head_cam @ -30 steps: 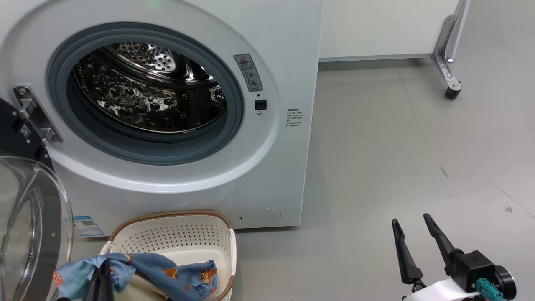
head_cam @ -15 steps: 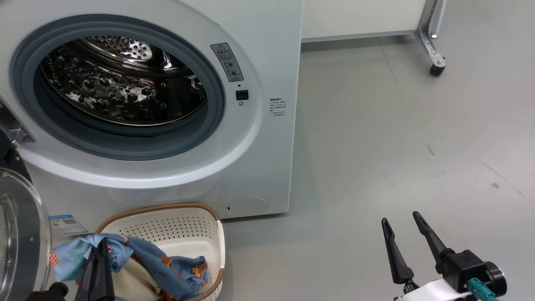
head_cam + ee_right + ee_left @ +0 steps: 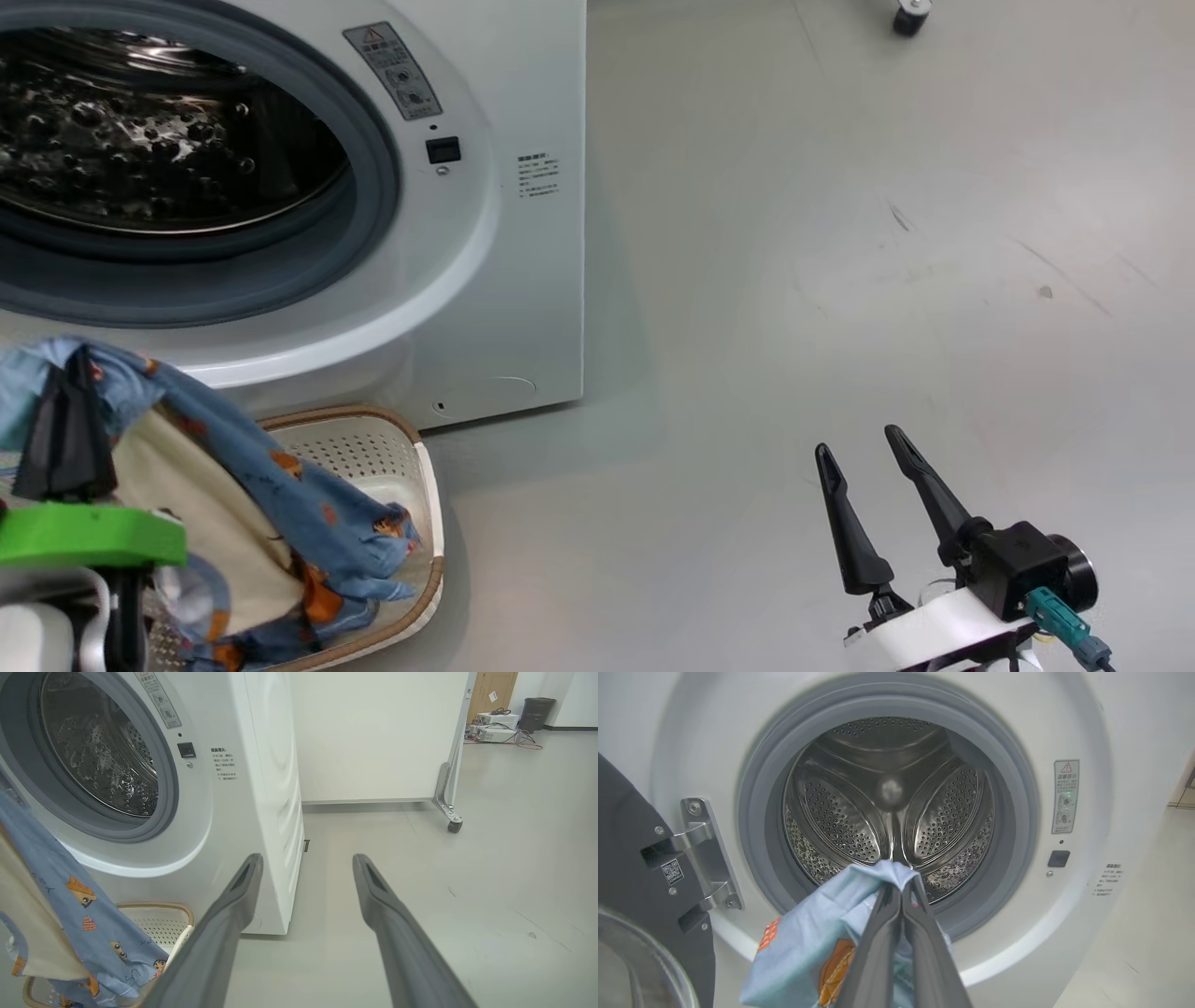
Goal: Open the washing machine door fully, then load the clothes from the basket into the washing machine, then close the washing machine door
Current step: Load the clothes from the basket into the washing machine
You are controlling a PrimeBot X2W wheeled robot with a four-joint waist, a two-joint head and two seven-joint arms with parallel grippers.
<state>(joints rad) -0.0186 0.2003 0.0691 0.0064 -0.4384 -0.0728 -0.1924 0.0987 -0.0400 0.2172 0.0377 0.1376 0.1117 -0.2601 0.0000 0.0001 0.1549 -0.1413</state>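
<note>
The washing machine stands with its steel drum exposed inside the grey seal. Its door, a black ring with a glass bowl, hangs swung out on the hinge at the left of the left wrist view. My left gripper is shut on light blue clothes with orange patches, held up in front of the drum's lower rim. In the head view the clothes drape from my left gripper down into the cream basket. My right gripper hovers open over the floor to the right, holding nothing.
A white panel on a metal leg with a caster stands behind and right of the machine. Grey floor spreads to the right. Boxes, cables and a dark bin sit far back by a wooden door.
The head camera has swung, sliding the machine up and left in view. My left gripper has risen with the clothes, pulling them up from the basket. The right gripper stays open.
</note>
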